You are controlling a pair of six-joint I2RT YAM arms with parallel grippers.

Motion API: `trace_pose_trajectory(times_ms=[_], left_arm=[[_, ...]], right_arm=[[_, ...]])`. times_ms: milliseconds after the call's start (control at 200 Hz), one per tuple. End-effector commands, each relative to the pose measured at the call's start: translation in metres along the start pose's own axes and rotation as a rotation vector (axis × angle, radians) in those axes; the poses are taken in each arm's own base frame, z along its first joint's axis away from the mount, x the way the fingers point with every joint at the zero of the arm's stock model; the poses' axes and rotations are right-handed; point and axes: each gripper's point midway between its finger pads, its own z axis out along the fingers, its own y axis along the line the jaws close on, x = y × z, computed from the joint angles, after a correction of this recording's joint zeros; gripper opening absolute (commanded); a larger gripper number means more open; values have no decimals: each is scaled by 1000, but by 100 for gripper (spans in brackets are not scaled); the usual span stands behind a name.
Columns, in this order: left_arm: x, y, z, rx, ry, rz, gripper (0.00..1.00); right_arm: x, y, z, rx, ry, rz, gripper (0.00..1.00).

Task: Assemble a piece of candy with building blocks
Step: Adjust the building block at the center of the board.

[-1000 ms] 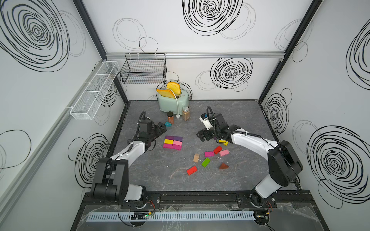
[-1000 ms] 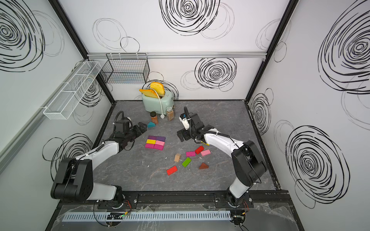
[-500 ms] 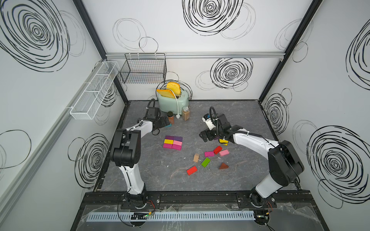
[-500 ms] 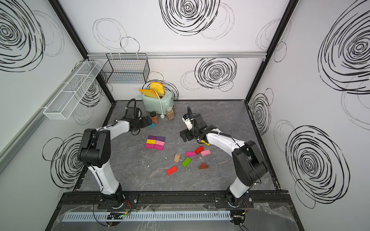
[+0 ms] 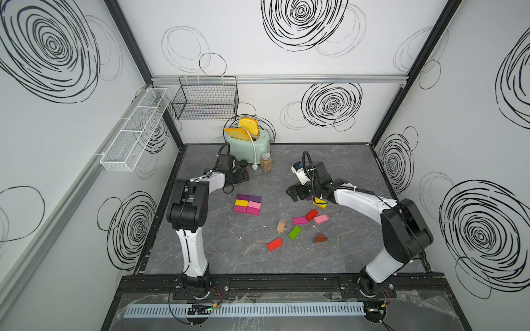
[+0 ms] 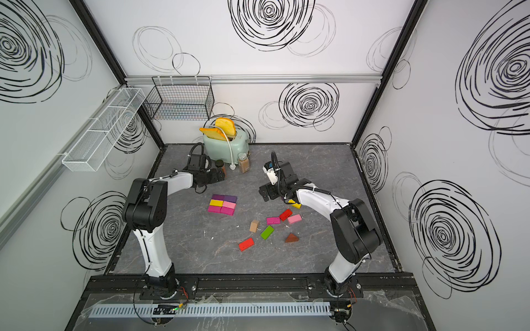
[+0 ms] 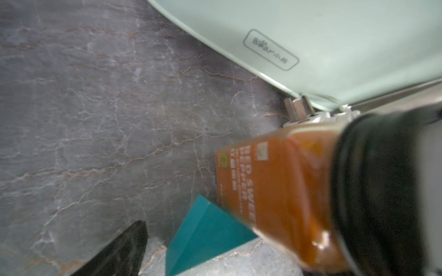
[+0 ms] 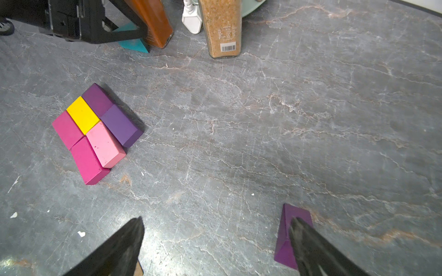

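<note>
Six building blocks lie joined in a flat rectangle (image 5: pixel 248 204) (image 8: pixel 95 129): purple, yellow, pink and magenta bricks. Loose bricks lie in front of the right arm: a yellow one (image 5: pixel 319 203), red (image 5: pixel 312 214), magenta (image 5: pixel 299 220), pink (image 5: pixel 321 219), tan (image 5: pixel 281 226), green (image 5: pixel 294 232), another red (image 5: pixel 274 244) and a brown triangle (image 5: pixel 320 238). My left gripper (image 5: pixel 243 178) is open around a teal triangle (image 7: pixel 205 236), which rests against a brown spice jar (image 7: pixel 275 191). My right gripper (image 8: pixel 216 219) is open and empty, one finger (image 8: pixel 308 246) overlapping a purple triangle (image 8: pixel 287 215).
A mint toaster (image 5: pixel 249 146) with toast stands at the back wall, its white plug (image 5: pixel 254 167) lying between the dark-lidded jar (image 5: pixel 243 164) and a tan spice jar (image 5: pixel 266 163). A black wire basket (image 5: pixel 206 99) and a white rack (image 5: pixel 134 129) hang on the walls.
My left arm has swung its gripper away from the left edge to the back, up to the dark-lidded jar and the teal triangle. The right gripper has shifted slightly; both stay open.
</note>
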Motion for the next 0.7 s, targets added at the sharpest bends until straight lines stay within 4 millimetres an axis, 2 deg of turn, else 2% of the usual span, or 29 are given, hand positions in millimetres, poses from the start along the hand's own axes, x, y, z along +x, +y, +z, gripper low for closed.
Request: trace_pose_trajectory(times_ms=[0, 155, 425, 505, 620, 695], left_arm=[[9, -29, -2, 68, -4, 69, 100], [27, -43, -8, 116, 21, 50, 100], [37, -83, -34, 219, 24, 125, 100], [31, -79, -39, 183, 19, 149, 100], [19, -53, -37, 12, 32, 203, 98], [11, -45, -34, -57, 19, 247, 98]], right_arm=[[3, 2, 5, -15, 1, 0, 98], [3, 0, 2, -16, -8, 3, 98], [5, -9, -1, -9, -20, 13, 98], [7, -10, 0, -9, -16, 17, 98], [8, -11, 1, -7, -14, 18, 98], [9, -11, 2, -7, -11, 20, 98]])
